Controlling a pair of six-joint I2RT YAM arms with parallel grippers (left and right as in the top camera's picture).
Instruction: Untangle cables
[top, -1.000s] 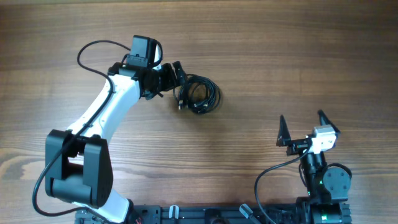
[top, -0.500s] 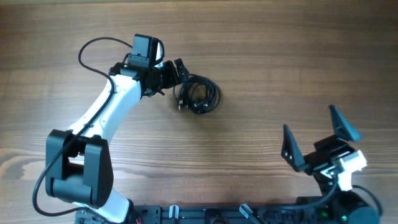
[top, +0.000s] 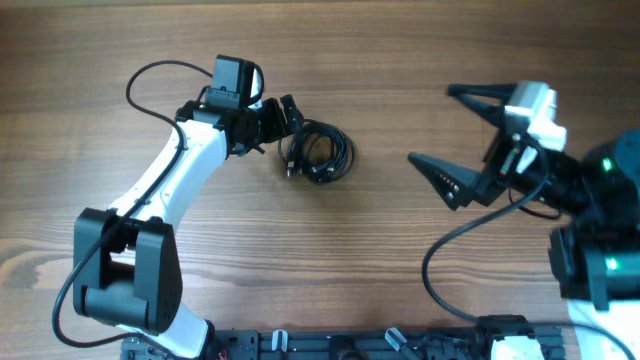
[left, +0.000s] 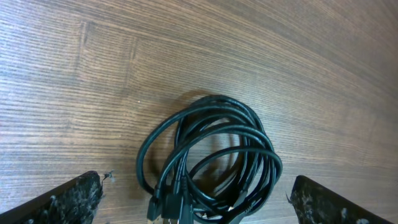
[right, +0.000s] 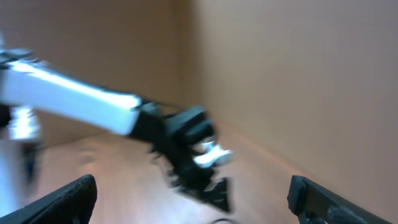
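Cables (left: 208, 158) lie as one small black coil on the tabletop (left: 261, 50), loops overlapping and plug ends bunched at the edge nearest the left tool (left: 196, 183). That tool is released, fingers spread wide, with the coil on the tabletop just ahead of and below its raised fingertips; no finger touches a loop. The right tool (top: 431, 124) is also released and empty, the coil well beyond its fingertips. Nothing looks untangled yet: each strand has to be pulled free and laid out apart.
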